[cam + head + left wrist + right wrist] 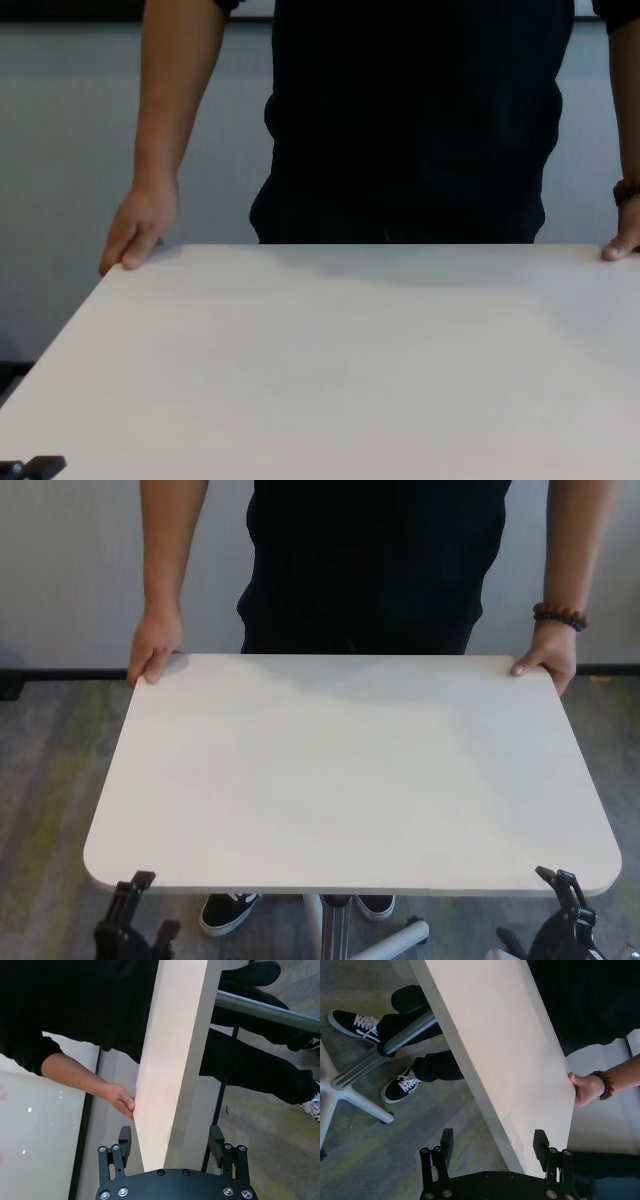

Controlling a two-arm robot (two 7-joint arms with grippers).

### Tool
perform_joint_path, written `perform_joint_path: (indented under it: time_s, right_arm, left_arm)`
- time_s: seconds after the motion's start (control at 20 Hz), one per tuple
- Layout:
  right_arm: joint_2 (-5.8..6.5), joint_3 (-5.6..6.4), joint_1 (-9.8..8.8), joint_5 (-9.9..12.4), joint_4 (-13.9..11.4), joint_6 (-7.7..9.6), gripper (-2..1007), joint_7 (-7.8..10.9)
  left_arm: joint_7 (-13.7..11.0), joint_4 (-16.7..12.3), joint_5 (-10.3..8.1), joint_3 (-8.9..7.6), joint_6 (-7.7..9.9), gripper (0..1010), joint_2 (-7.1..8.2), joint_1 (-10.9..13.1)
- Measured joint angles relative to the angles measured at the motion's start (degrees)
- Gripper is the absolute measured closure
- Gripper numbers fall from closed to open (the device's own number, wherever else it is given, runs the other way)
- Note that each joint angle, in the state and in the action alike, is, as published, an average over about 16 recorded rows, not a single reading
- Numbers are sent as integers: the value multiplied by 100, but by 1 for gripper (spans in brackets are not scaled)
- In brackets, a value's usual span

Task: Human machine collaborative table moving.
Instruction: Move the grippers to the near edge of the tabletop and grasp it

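Two pincers, one white surface (pixel 350 770), one human (pixel 375 560) opposite me

Item: white surface, wide and thin, rounded corners, standing between the human and me on a slim metal pole (pixel 385 1050) above a white star base (pixel 350 1095). Nothing lay on it

Item: my left pincer (pixel 170 1147), at the near left corner. Its fingers (pixel 124 1141) stood apart, one on each face of the board's edge, with a gap showing; not clamped

Item: my right pincer (pixel 492 1147), at the near right corner. Fingers (pixel 540 1142) likewise apart and straddling the edge, not yet closed on it

Item: the human's hands, one on each far corner, the left-side hand (pixel 155 645) curled over the rim, the braceleted hand (pixel 548 660) resting at the other

Handling, as I judged it: the board looked stiff and smooth, so a grip on the bare edge could slip; the pole and base probably carried most of the weight. I judged the near corners, well apart, the best hold, closing both pincers squarely across the thickness and keeping the board level with the human's end
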Motion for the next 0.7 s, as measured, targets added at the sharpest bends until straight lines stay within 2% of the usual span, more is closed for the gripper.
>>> perform_joint_path:
  time_s: [0.45, 0.7]
  right_arm:
    - [-137, 47, 119, -251, 274, -176, 7, -68]
    - [-210, 79, 187, -359, 430, -249, 6, -68]
  left_arm:
    - [-52, 162, 446, 142, 123, 9, -264, -181]
    - [-238, 288, 571, 170, 165, 9, -406, -306]
